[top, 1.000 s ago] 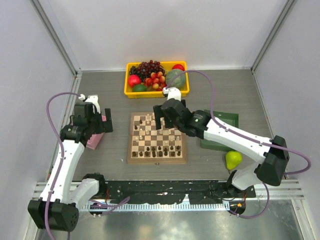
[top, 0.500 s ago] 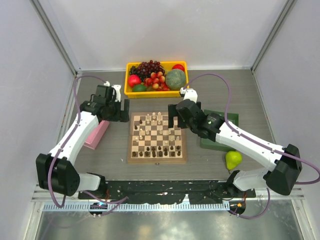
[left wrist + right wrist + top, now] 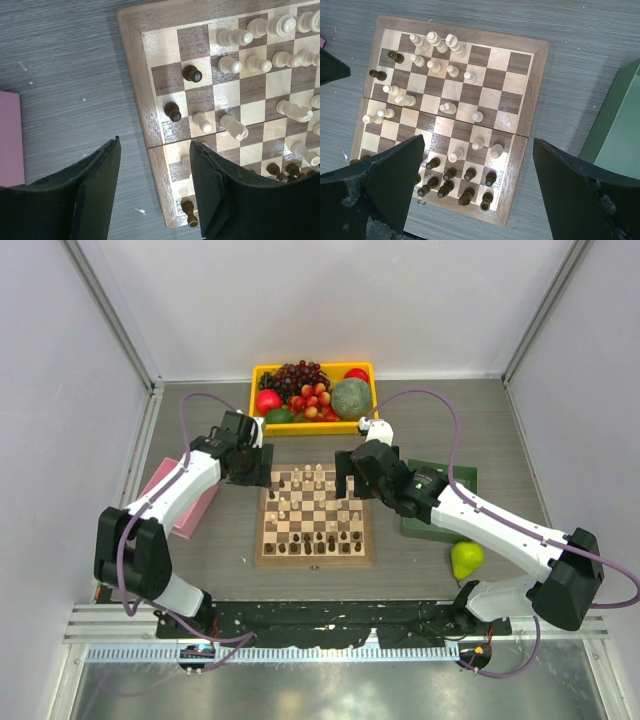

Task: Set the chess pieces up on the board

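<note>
The board [image 3: 300, 561] lies mid-table with cream-white chess pieces [image 3: 300, 481] toward its far side and dark ones [image 3: 320, 540] in its near rows. My left gripper [image 3: 258, 466] hangs over the board's far left corner. In the left wrist view its jaws [image 3: 156, 145] stand apart over the board's edge [image 3: 135, 60] with nothing between them, and two dark pawns [image 3: 192, 74] stand just ahead. My right gripper [image 3: 346, 476] hovers above the board's far right part, wide open. Its own view [image 3: 479, 141] shows white pieces [image 3: 432, 40] and dark pieces [image 3: 465, 180] below.
A yellow basket of fruit [image 3: 258, 426] stands behind the board. A pink tray [image 3: 178, 502] lies to the left. A green tray [image 3: 440, 502] sits to the right under my right arm, with a green pear [image 3: 466, 558] in front of it.
My left arm has swung from over the pink tray to the board's far left corner, and its jaws have narrowed. My right gripper shifted a little right, then held still.
</note>
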You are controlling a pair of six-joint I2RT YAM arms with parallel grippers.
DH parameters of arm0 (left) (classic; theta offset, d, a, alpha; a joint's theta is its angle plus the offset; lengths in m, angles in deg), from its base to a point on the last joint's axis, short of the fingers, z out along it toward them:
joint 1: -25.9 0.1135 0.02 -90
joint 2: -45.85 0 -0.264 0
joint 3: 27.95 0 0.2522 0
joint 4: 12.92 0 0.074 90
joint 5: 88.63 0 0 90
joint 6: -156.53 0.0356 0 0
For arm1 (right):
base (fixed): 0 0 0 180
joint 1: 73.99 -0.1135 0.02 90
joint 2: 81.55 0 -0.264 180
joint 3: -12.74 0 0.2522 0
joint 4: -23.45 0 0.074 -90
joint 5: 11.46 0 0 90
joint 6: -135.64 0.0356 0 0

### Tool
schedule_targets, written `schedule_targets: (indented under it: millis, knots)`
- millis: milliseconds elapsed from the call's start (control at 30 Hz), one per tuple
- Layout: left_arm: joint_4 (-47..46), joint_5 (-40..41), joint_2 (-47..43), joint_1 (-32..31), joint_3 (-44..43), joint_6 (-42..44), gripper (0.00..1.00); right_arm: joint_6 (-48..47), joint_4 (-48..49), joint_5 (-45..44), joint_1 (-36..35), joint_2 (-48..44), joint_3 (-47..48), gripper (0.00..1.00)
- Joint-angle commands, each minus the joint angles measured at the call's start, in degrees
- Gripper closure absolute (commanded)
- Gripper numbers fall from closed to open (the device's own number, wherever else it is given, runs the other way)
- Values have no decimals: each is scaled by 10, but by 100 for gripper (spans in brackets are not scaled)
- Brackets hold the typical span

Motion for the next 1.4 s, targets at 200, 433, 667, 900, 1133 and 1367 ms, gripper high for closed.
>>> schedule_targets:
  millis: [200, 433, 667, 900, 1133, 1367]
  knots:
    - [-43, -11, 56, -16, -32, -24, 44, 5, 16, -3, 5, -1, 3, 4]
    - [-47, -18, 86, -16, -44, -26, 53, 4, 15, -2, 6, 2, 3, 4]
    - [-46, -29, 102, -17, -49, -29, 55, 5, 13, 0, 7, 3, 0, 5]
    - [-49, -33, 108, -19, -36, -31, 55, 3, 13, 4, 8, 6, 0, 5]
    - [-44, -33, 119, -22, -39, -30, 60, 4, 13, 8, 9, 12, 2, 5]
    - [-42, -28, 123, -24, -37, -26, 60, 5, 13, 12, 9, 15, 3, 5]
